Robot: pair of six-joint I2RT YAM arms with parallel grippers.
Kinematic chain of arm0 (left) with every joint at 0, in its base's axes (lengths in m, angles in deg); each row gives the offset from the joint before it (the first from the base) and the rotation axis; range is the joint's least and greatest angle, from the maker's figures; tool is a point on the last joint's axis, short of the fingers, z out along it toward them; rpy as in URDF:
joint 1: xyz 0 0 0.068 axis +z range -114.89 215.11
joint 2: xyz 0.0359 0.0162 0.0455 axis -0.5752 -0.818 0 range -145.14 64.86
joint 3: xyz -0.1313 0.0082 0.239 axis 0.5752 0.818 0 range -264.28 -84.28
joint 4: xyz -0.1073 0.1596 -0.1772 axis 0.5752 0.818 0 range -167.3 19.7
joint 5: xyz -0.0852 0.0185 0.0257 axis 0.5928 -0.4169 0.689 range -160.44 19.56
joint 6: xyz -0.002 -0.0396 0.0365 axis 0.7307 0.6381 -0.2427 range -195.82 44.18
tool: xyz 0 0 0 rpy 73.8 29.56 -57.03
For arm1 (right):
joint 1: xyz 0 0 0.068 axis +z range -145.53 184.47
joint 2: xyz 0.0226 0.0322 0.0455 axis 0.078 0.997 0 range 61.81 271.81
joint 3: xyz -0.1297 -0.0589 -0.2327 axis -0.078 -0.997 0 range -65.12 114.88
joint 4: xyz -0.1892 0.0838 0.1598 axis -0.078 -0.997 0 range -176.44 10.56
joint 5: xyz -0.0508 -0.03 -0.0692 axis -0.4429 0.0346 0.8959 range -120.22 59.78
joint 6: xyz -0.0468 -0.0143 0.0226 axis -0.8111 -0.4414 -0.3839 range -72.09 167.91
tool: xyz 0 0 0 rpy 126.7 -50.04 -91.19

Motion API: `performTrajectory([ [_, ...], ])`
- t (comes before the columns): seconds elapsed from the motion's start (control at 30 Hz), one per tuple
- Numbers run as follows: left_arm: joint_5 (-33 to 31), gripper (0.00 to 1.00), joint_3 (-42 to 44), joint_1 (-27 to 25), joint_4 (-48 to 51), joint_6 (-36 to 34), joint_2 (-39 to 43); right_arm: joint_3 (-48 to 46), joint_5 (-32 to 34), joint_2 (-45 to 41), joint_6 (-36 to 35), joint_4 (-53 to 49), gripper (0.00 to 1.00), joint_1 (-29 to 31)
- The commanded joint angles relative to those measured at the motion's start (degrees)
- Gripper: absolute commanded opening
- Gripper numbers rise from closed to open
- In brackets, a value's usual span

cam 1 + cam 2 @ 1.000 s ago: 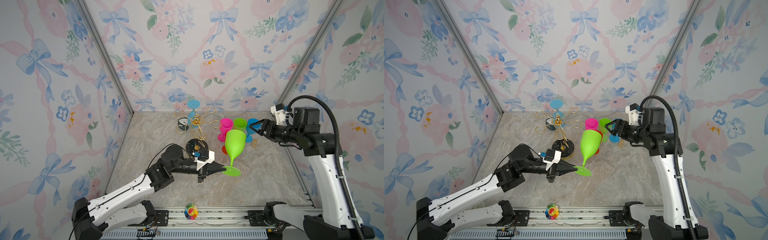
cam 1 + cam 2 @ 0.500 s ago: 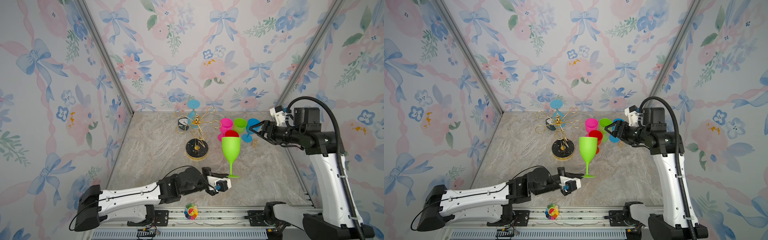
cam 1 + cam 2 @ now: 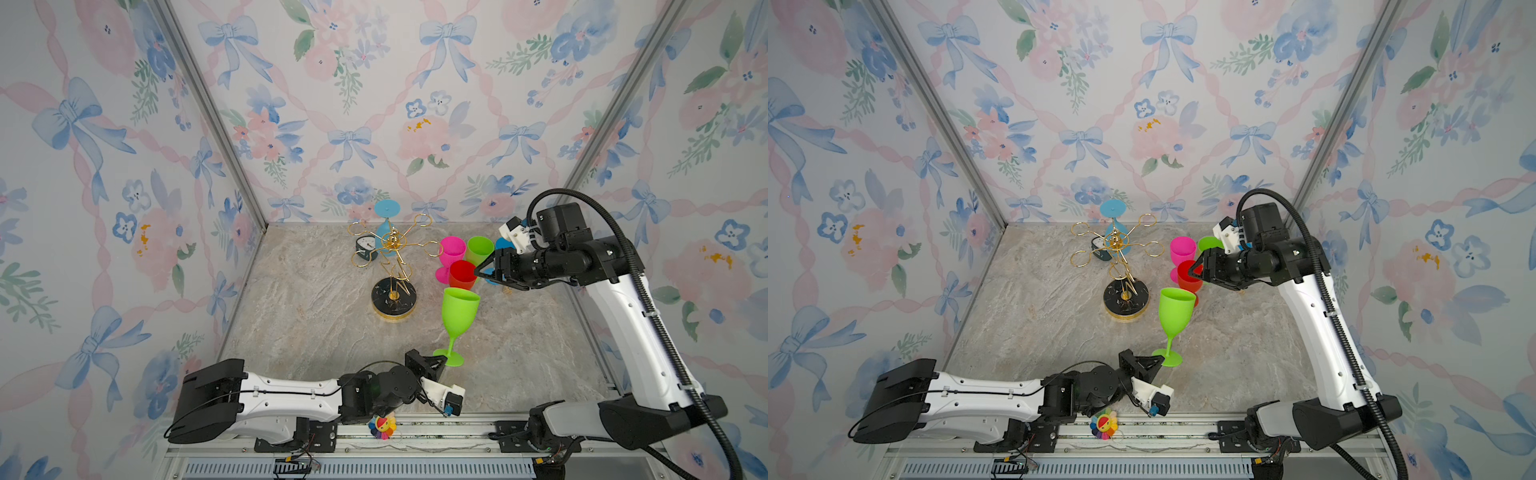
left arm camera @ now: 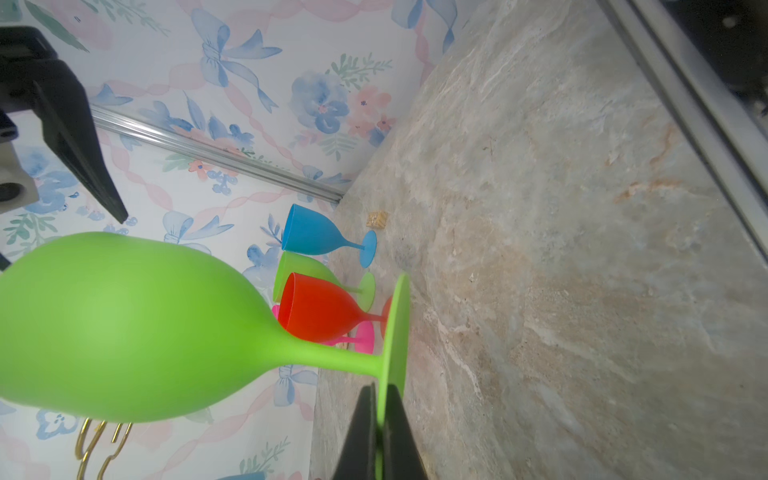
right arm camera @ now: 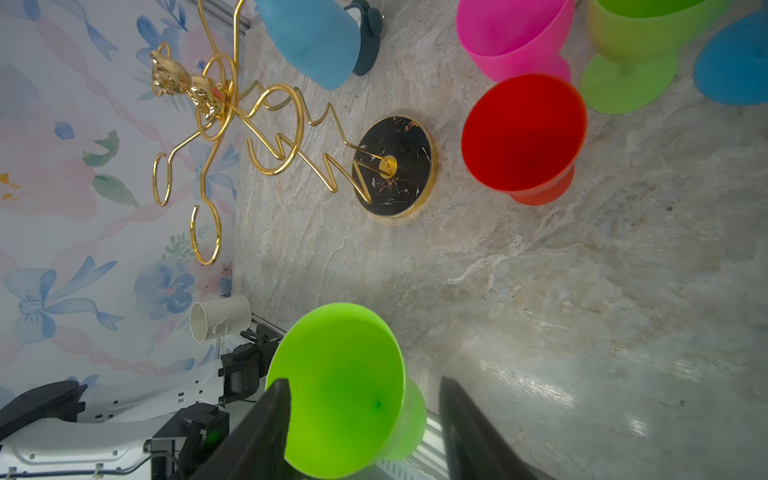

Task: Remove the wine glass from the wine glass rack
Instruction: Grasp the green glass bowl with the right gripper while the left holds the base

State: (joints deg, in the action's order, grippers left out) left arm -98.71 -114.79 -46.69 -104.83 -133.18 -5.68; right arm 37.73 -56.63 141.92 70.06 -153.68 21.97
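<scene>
A lime green wine glass (image 3: 459, 311) is held upright in the air above the front of the marble floor, off the rack, seen in both top views (image 3: 1176, 311). My left gripper (image 3: 439, 363) is in front of it and is shut on the rim of its round foot (image 4: 395, 332). The foot is well clear of the floor. The gold wine glass rack (image 3: 394, 266) stands at the back on its black base (image 3: 394, 305), and a blue glass (image 3: 384, 226) hangs upside down on its far side. My right gripper (image 3: 480, 271) hovers open over a red glass (image 3: 461, 274), holding nothing.
Pink (image 3: 452, 249), green (image 3: 480, 248) and blue (image 3: 503, 243) glasses stand with the red one at the back right. A small clock (image 3: 365, 249) sits behind the rack. A tan cube (image 4: 377, 219) lies near the blue glass. A rainbow flower toy (image 3: 382, 426) rests on the front rail.
My left arm has swung down and back toward the front rail, carrying the green glass from tilted beside the rack base to upright near the front. The right gripper's jaws have narrowed somewhat.
</scene>
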Motion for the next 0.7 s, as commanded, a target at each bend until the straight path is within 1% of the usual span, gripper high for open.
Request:
performTrajectory([
  [0.0, -5.8, 0.00, 1.9, -0.5, -5.8, -6.3, -0.9, 2.8, 5.0, 1.5, -4.1, -6.5, 0.55, 2.5],
  [0.13, -9.8, 0.00, 3.7, -0.9, -9.4, -9.6, -3.1, 3.5, 6.6, 2.9, -5.9, -8.3, 0.48, 4.7],
  [0.27, -12.9, 0.00, 4.5, -1.1, -12.3, -11.8, -5.4, 4.2, 11.5, 4.1, -8.0, -10.6, 0.46, 7.9],
  [0.47, -16.5, 0.00, 4.1, -1.1, -16.1, -15.1, -9.0, 2.9, 10.1, 5.5, -8.4, -10.0, 0.45, 10.1],
  [0.57, -18.9, 0.00, 4.4, -1.2, -19.4, -18.3, -11.1, 1.6, 10.5, 5.4, -7.6, -7.9, 0.44, 9.9],
  [0.67, -21.0, 0.00, 4.1, -1.2, -22.1, -20.3, -13.1, 0.2, 9.1, 6.0, -7.1, -6.4, 0.42, 9.9],
])
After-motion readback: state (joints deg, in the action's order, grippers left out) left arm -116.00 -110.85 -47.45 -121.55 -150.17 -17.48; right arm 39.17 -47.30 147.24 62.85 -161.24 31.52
